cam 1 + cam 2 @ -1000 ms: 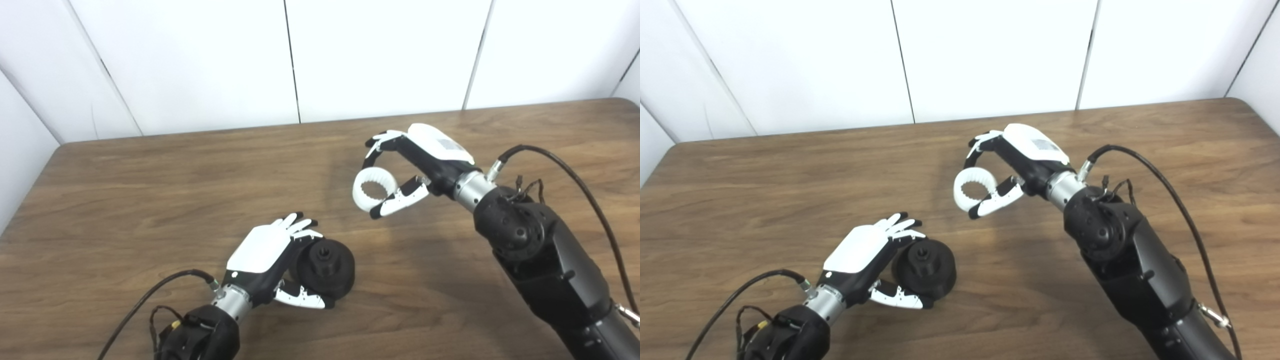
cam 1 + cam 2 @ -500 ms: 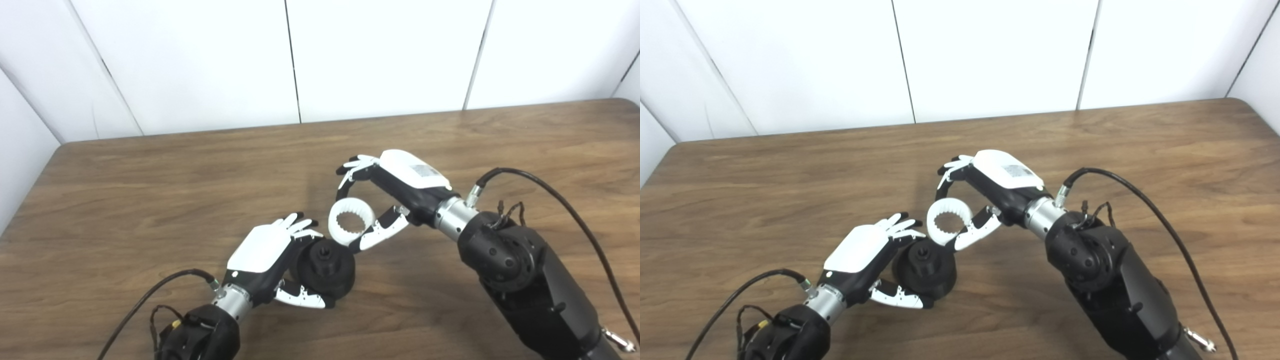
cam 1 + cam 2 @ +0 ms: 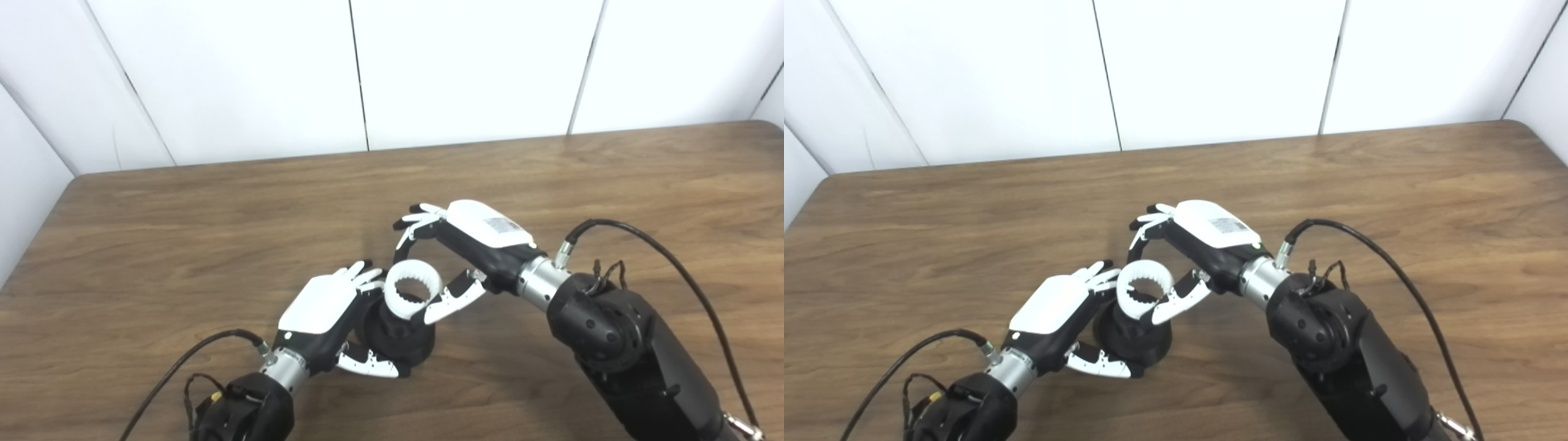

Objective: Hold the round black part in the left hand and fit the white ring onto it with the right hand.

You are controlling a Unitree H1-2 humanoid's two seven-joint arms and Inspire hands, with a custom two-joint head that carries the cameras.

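Round black part [image 3: 401,340] sitting at lower centre of the frame, on the counter [image 3: 184,233], largely masked: top face covered by the white ring [image 3: 413,296], left flank covered by the left hand [image 3: 324,312]. Impossible to tell whether ring and part are touching or merely overlapping in view; central hub of the part not visible. Ring's toothed inner wall showing clearly, its lower rim partly blocked by the right thumb.

Left hand lying palm-inward against the part, fingers [image 3: 361,274] curling over the far side and thumb reaching under the near side, grasping the round black part. Left forearm cut off at the bottom edge, cable [image 3: 177,367] looping beside it.

Right hand [image 3: 1206,242] reaching in from the right, held about level toward the left, fingers [image 3: 1148,222] arching over the ring's far side and thumb pressing the near side, pinching the white ring. Right arm cut off at the lower right corner.

Wide bare counter lying open across the upper half and far left of the frame; white wall panels [image 3: 465,67] closing off the counter's far edge.
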